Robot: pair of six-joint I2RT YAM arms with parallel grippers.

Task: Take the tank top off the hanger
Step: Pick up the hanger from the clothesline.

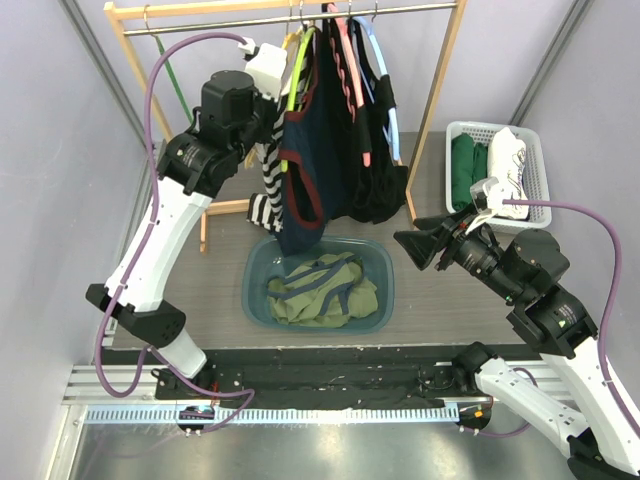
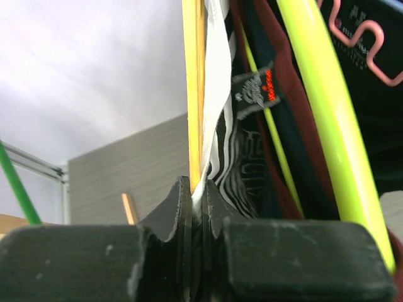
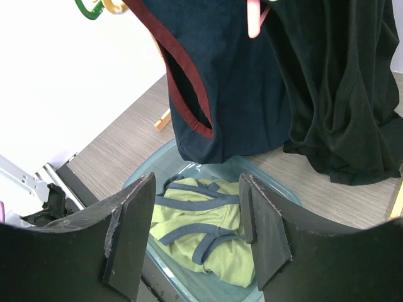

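Note:
A black-and-white striped tank top (image 1: 267,195) hangs on a yellow hanger (image 2: 191,94) at the left end of the row on the rack. My left gripper (image 1: 263,135) is raised to it and is shut on its white strap (image 2: 216,75), right beside the hanger; in the left wrist view the fingertips (image 2: 181,204) pinch the fabric. A navy tank top with maroon trim (image 1: 305,170) hangs next to it on a lime hanger (image 2: 321,107). My right gripper (image 1: 410,248) is open and empty, held up just to the right of the blue bin (image 3: 141,179).
The bin (image 1: 255,262) holds a green tank top with blue trim (image 1: 320,290). Black garments (image 1: 370,170) hang on the right of the wooden rack (image 1: 440,90). A white basket (image 1: 537,150) with folded clothes stands at the far right. A green hanger (image 1: 178,85) hangs at the rack's left.

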